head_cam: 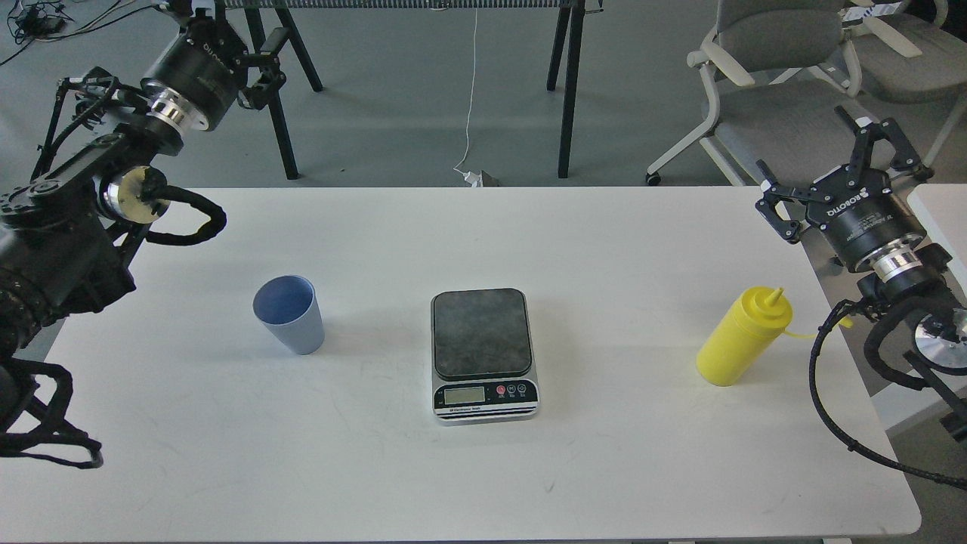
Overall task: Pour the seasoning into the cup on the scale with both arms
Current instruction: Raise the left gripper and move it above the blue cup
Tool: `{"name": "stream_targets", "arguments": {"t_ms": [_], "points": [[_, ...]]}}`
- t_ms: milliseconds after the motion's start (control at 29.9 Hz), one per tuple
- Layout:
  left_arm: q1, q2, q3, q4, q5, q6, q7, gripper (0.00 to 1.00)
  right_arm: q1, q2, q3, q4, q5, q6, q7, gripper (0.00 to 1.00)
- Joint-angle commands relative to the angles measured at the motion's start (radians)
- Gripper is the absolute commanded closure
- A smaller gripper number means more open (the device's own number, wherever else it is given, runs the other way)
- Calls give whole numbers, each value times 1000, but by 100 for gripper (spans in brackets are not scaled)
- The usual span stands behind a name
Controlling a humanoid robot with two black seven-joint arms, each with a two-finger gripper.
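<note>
One cup point(289, 313), one scale point(483, 353) and one seasoning point(743, 336) bottle stood apart on the table point(604, 249). The right gripper point(835, 170) was spread wide (left gripper point(219, 15) fingers unclear).

Grey floor point(423, 98); white table point(483, 468); grey chairs point(786, 83) right; black trestle legs point(566, 91); white cable point(470, 113).

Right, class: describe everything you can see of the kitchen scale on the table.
The scale is a small rectangular unit with rounded corners. Its dark grey weighing plate looks mottled and carries nothing. The silver front holds a blank-looking LCD display and three small round buttons, one red, above a line of print too small to read. It sits flat near the middle of the white table, between the cup and the yellow bottle, apart from both.
</note>
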Motion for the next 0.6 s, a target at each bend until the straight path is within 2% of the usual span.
{"name": "stream_targets", "arguments": {"t_ms": [0,167,267,435,568], "points": [[16,10,-7,0,-1,0,0,0,1,-2,-1,3,0,0,0,1],[20,28,5,0,17,0,0,0,4,-8,1,3,0,0,0,1],[10,105,10,-5,89,0,0,1,5,-11,1,3,0,0,0,1],[-113,195,15,-31,449,0,0,0,4,-2,1,3,0,0,0,1],[-208,241,15,-133,840,0,0,0,4,0,2,3,2,0,1,1]]}}
